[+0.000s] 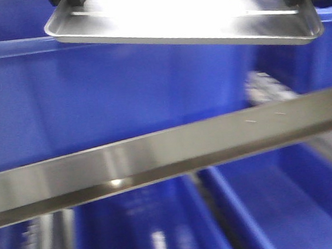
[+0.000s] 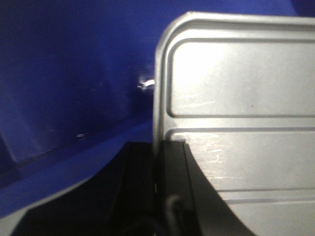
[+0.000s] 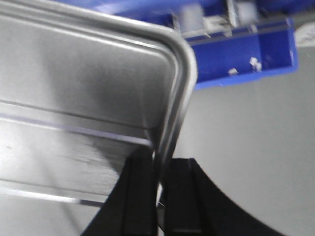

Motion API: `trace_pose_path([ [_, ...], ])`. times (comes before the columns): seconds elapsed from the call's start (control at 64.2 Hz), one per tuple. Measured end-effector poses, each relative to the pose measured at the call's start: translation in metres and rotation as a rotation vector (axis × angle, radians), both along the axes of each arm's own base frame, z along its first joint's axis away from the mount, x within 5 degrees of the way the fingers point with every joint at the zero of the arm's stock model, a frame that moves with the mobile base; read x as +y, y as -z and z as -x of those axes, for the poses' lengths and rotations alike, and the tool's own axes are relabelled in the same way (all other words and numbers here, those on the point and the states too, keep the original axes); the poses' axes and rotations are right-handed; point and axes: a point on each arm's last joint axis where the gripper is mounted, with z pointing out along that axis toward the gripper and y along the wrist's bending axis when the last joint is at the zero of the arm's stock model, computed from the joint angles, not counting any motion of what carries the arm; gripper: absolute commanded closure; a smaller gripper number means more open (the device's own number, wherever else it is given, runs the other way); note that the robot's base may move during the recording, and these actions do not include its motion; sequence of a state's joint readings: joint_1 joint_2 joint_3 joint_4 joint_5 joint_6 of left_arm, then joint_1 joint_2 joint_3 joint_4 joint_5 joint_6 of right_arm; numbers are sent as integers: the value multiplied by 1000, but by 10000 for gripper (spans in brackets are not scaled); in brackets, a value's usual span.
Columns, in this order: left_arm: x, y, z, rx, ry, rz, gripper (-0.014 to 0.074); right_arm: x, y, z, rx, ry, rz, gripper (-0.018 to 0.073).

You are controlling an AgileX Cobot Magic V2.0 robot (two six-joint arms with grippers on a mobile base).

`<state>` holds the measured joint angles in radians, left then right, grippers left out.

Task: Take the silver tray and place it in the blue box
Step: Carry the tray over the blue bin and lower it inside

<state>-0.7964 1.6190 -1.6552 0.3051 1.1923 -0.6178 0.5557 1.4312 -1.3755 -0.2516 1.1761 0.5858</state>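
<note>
Holds the silver tray (image 1: 185, 22) aloft and nearly level at the blue box (image 1: 92, 90), just above its near rim, with the ridged floor up and glaring with light. Clamps one short end with the left gripper (image 2: 158, 164), fingers narrowed onto the rolled rim, one inside and one outside. Pinches the opposite end the same way with the right gripper (image 3: 158, 172). In front of the blue box, a slanted steel bar (image 1: 157, 155); lower, more blue bins (image 1: 267, 197).
</note>
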Motion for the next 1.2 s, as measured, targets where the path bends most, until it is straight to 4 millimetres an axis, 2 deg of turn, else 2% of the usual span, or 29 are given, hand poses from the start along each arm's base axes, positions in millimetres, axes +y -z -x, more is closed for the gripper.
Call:
trace_pose_path([
  [1.199,-1,0,0,-5,4,10,701,0,0,0,2,1,4,501],
])
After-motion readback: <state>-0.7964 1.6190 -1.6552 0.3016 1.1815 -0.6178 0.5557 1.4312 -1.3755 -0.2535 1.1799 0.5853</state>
